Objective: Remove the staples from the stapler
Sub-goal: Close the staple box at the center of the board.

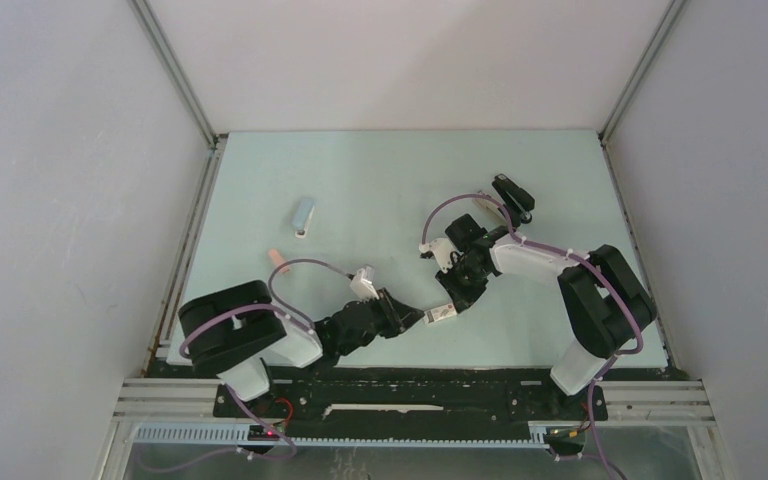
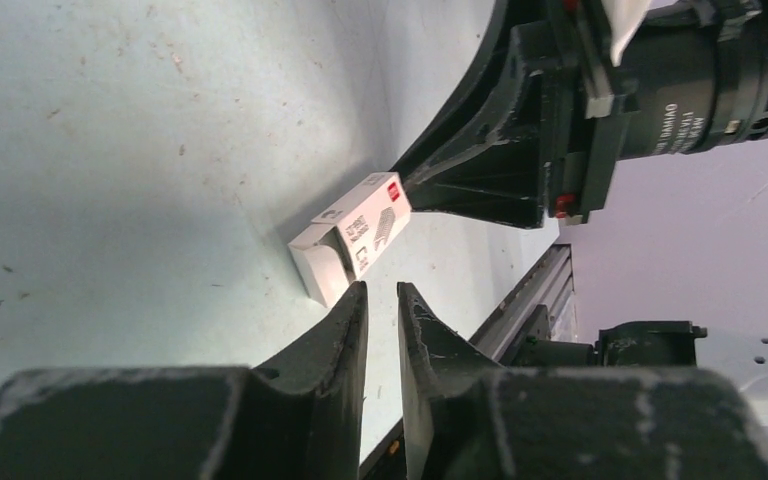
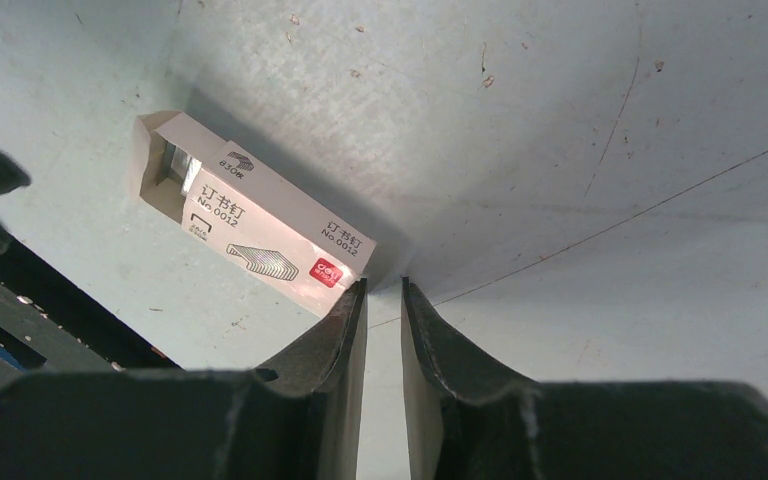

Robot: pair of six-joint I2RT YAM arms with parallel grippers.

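A small white cardboard staple box lies flat at six o'clock on the pale green desk, close to the near edge, with a claw at each end. The right claw, spread only a slit and pinching nothing, comes in from one o'clock and sets one fingertip against the box's closed, red-marked end. That reads as a brace, so the light carton cannot skid. The left claw points in from nine o'clock at the open end, its tips just beside the cardboard. It too is parted by a narrow slit with nothing between. Silvery-grey metal staples glint inside that open end, so some of the load sits in the box. Whether any are in a stapler cannot be told. A pale-blue plastic stapler rests well apart at ten o'clock, with neither claw near it. The step in hand seems to concern the box, probably steadying or closing it. A push from one side without the opposing stop would likely just slide it.
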